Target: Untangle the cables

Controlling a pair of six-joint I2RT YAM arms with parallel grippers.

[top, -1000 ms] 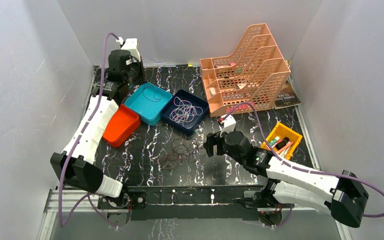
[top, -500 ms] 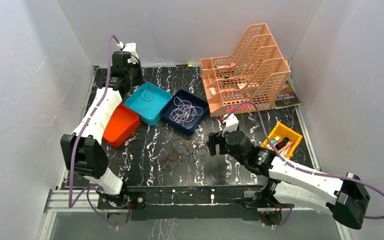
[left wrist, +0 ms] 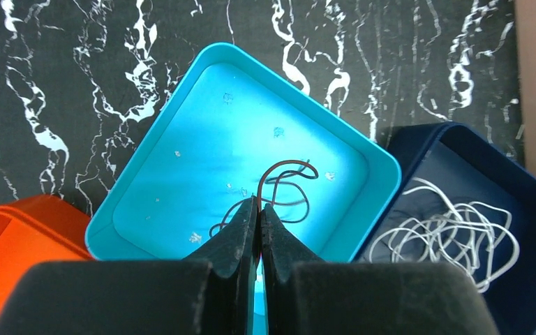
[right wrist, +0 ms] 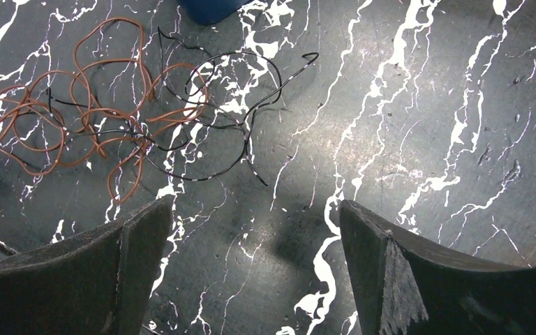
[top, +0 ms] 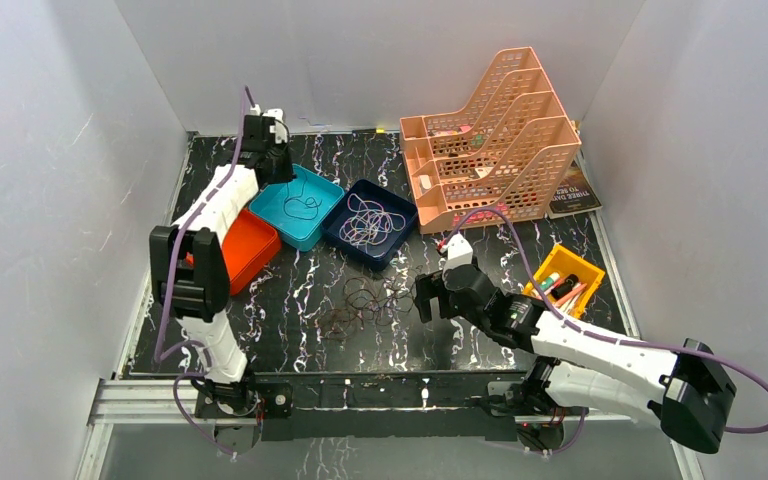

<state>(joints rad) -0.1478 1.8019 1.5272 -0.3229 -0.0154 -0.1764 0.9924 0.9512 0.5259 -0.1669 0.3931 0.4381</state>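
My left gripper (top: 278, 172) is over the teal tray (top: 325, 228), shut on a thin dark brown cable (left wrist: 286, 183) that loops down into the tray (left wrist: 181, 125); the jaws (left wrist: 258, 204) are pressed together on the strand. Whitish-lilac cables (top: 365, 222) lie bunched in the navy tray (left wrist: 460, 234). A tangle of brown (right wrist: 77, 118) and black (right wrist: 241, 105) cables lies on the table (top: 360, 305). My right gripper (top: 422, 296) is open and empty just right of that tangle, its jaws wide apart (right wrist: 255, 209) above bare tabletop.
An orange tray (top: 245, 250) sits left of the teal one. A peach file rack (top: 490, 140) stands at the back right, with a book (top: 572, 195) beside it. A yellow bin (top: 563, 280) of small items lies by the right arm.
My left arm has come down over the teal tray, and the dark cable now hangs into it. The right gripper has hardly moved.
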